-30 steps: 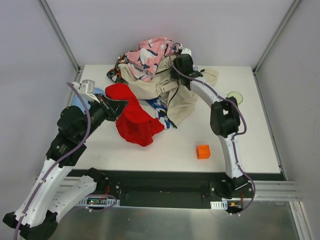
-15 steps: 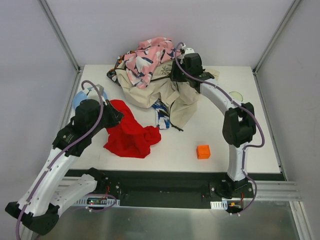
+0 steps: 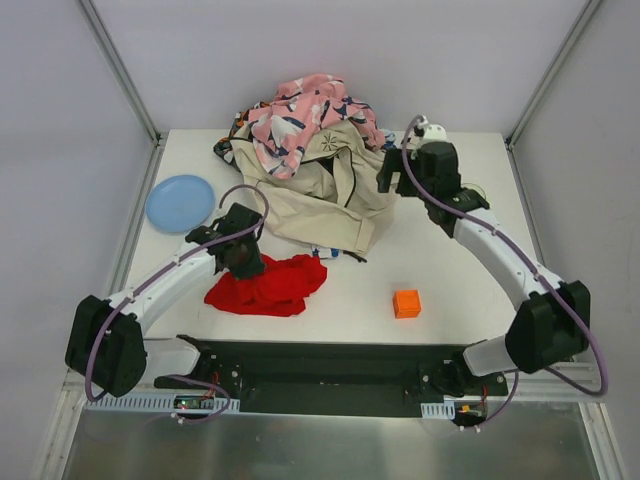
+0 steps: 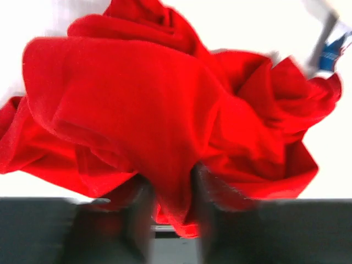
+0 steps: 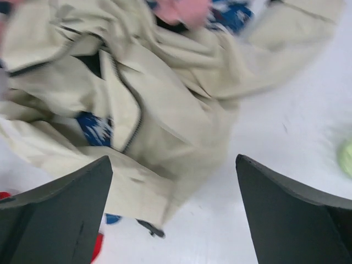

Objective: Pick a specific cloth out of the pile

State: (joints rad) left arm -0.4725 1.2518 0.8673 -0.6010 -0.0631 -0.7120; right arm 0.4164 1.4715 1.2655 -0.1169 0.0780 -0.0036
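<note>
The left tool (image 4: 168,190), looking blurry, is pinching the red cloth (image 4: 137,99); the right tool (image 5: 171,165) is gaping wide over the pile (image 5: 165,110).

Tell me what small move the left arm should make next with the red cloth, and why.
Probably draw the left tool, shut on the red cloth, a little toward the near edge of the table: the cloth's far corner lies right beside the hem of the beige garment.
</note>
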